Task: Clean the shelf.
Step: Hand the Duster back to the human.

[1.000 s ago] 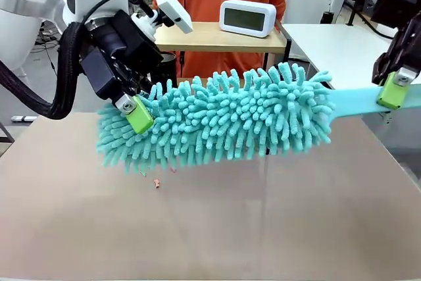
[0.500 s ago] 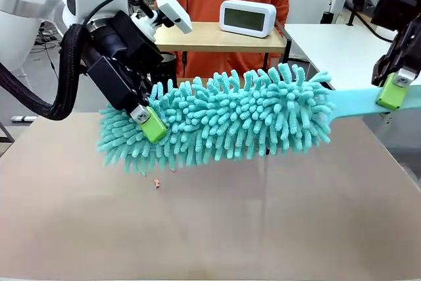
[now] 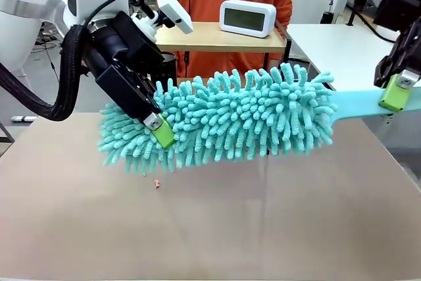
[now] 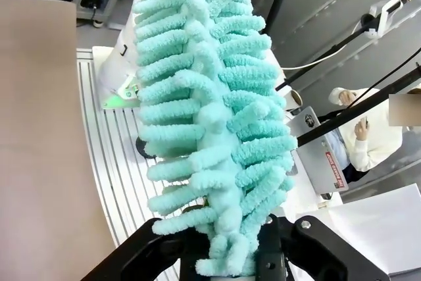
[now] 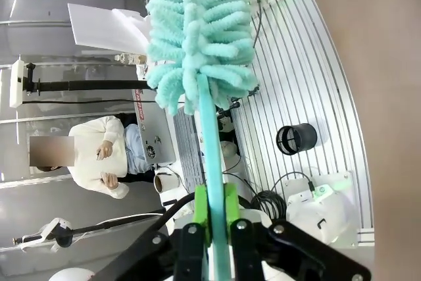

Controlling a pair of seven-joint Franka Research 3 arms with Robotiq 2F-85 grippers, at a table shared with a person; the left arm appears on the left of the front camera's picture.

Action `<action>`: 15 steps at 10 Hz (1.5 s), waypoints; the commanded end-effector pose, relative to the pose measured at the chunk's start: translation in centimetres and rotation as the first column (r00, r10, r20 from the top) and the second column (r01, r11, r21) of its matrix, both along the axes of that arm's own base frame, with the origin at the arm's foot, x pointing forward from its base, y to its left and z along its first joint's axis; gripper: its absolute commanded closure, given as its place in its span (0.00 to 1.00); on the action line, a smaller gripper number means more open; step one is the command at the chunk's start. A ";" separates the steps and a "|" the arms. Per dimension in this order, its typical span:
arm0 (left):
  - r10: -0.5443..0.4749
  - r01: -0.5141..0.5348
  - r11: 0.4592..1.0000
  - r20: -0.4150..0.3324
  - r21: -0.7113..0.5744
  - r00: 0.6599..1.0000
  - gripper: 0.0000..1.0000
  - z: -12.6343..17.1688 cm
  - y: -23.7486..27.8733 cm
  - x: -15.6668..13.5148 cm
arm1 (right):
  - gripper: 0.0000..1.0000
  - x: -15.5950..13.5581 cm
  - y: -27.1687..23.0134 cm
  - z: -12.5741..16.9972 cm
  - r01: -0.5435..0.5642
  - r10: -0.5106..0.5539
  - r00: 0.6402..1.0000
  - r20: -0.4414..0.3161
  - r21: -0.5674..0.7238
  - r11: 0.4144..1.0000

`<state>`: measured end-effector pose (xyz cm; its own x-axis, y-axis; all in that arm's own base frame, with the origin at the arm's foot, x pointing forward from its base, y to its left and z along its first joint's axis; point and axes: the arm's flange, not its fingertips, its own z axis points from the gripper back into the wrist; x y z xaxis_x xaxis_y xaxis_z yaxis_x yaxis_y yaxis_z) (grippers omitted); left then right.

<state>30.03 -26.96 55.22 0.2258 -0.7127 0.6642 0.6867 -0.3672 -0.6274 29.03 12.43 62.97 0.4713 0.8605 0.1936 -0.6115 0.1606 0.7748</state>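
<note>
You have duster pinched both ends, frame centre: left gripper clamped in fluff, right gripper closed on handle. Opposed pulls risk tearing fibres, slipping; shelf behind, clock could topple.

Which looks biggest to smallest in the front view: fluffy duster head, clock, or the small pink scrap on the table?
1. Duster head, though it hangs nearer the camera, which exaggerates it.
2. Clock, on the shelf farther back.
3. Pink scrap, tiny.
</note>
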 end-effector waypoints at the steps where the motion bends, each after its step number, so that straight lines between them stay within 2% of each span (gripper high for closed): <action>1: 0.009 -0.008 0.999 0.013 -0.046 1.000 1.00 -0.1 0.1 -0.8 | 0.88 -0.4 0.1 -0.6 0.039 -0.039 0.999 0.001 -0.002 0.999; 3: 0.008 -0.008 0.999 0.013 -0.047 1.000 1.00 0.0 0.3 -0.7 | 0.88 -0.4 0.1 -0.8 0.022 -0.022 1.000 -0.008 -0.006 1.000; 4: 0.007 -0.007 0.999 0.015 -0.047 1.000 1.00 0.0 0.3 -0.8 | 0.36 -0.5 0.0 -0.9 0.016 -0.016 1.000 -0.013 -0.016 1.000; 5: 0.005 -0.004 0.999 0.021 -0.039 1.000 1.00 0.0 0.4 -0.8 | 0.31 -0.4 -0.6 -1.0 0.051 -0.051 0.999 -0.007 0.004 0.999; 6: -0.008 0.009 1.000 0.032 -0.030 0.999 1.00 -0.1 0.8 -1.0 | 0.00 0.0 -1.8 -1.0 0.116 -0.115 0.993 -0.010 0.068 0.991; 7: -0.024 0.025 1.000 0.036 -0.017 0.999 1.00 -0.3 1.2 -1.1 | 0.00 0.7 -3.1 -1.3 0.240 -0.236 0.971 -0.047 0.170 0.956; 8: -0.033 0.033 0.999 0.034 0.001 0.999 1.00 -0.7 1.5 -1.1 | 0.00 1.6 -4.4 -2.0 0.437 -0.412 0.899 -0.148 0.257 0.862; 9: -0.036 0.036 0.999 0.022 0.031 0.999 1.00 -1.4 1.8 -1.2 | 0.07 2.6 -6.4 -2.8 0.643 -0.553 0.765 -0.330 0.353 0.679; 10: -0.037 0.036 0.998 0.011 0.051 0.999 1.00 -2.1 2.1 -1.3 | 0.00 3.4 -8.6 -3.9 0.771 -0.612 0.637 -0.469 0.365 0.522; 11: -0.022 0.022 0.999 0.002 0.045 1.000 1.00 -2.4 2.6 -1.2 | 0.00 4.2 -10.7 -6.0 0.857 -0.689 0.516 -0.510 0.316 0.408; 12: -0.008 0.008 1.000 -0.017 0.023 1.000 1.00 -2.5 3.3 -1.1 | 0.00 4.6 -12.5 -9.0 0.920 -0.772 0.392 -0.501 0.241 0.310; 13: 0.020 -0.020 1.000 -0.033 -0.007 0.999 1.00 -2.5 4.2 -0.8 | 0.00 4.7 -14.3 -13.0 0.965 -0.815 0.259 -0.519 0.170 0.198; 14: 0.047 -0.048 0.999 -0.048 -0.023 0.998 1.00 -2.5 5.1 -0.4 | 0.00 4.6 -15.3 -16.6 0.989 -0.857 0.136 -0.498 0.111 0.093; 15: 0.077 -0.079 0.996 -0.058 -0.034 0.995 1.00 -2.6 5.8 -0.1 | 0.00 4.2 -15.6 -19.8 0.997 -0.873 0.060 -0.484 0.062 0.034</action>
